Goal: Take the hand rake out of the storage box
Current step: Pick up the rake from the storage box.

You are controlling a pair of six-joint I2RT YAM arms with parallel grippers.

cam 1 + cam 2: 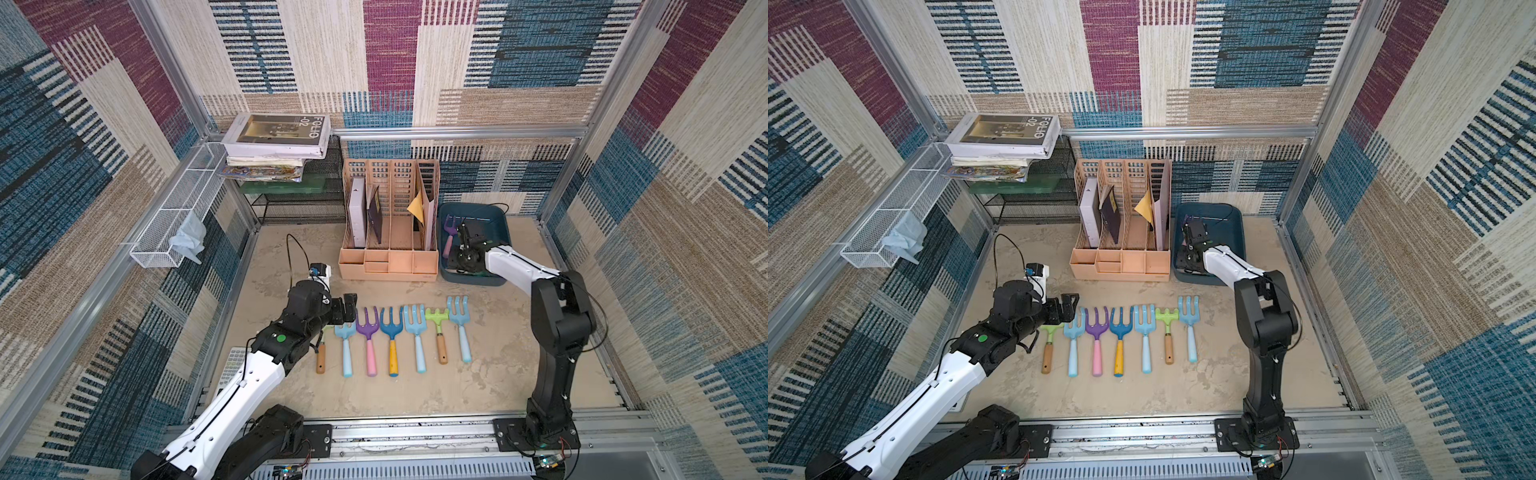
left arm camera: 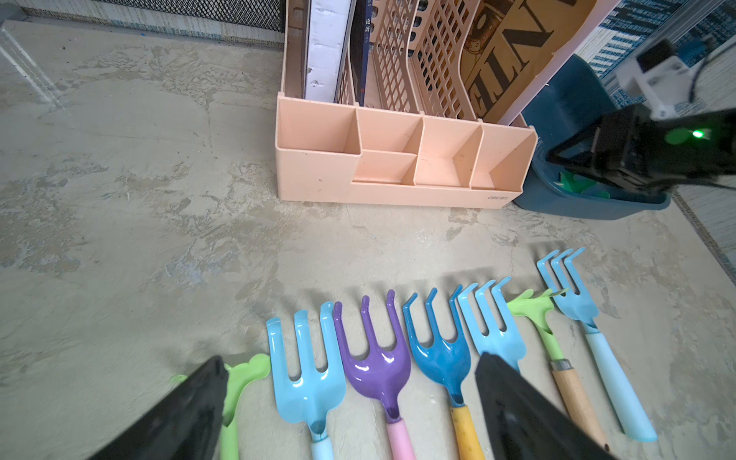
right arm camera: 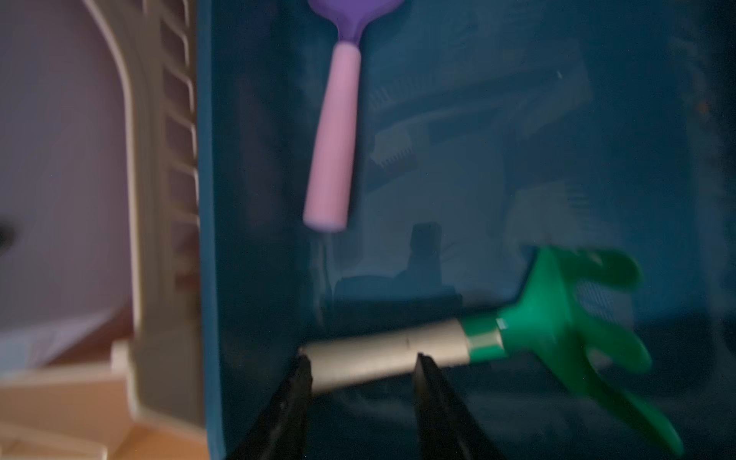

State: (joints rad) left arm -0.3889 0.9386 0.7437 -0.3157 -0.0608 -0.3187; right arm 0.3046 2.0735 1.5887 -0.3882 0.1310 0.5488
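Observation:
The storage box [image 1: 498, 216] is a dark teal tub standing right of the peach organizer, seen in both top views [image 1: 1231, 224]. Two hand rakes lie inside it. One is purple with a pink handle [image 3: 330, 139], near the organizer side [image 1: 449, 232]. The other is green [image 3: 557, 318] with a beige handle [image 3: 382, 352]. My right gripper [image 3: 362, 364] reaches down into the box, open, its two tips spread along the beige handle's length, at or just over it. My left gripper [image 2: 350, 360] hovers open over the left end of a row of rakes on the table [image 1: 349, 307].
Several coloured hand rakes [image 1: 392, 332] lie side by side on the table in front. The peach file organizer [image 1: 388, 232] stands against the box's left side. A white mesh basket [image 1: 170, 224] hangs on the left wall; books [image 1: 274, 141] top a black mesh shelf [image 1: 299, 203].

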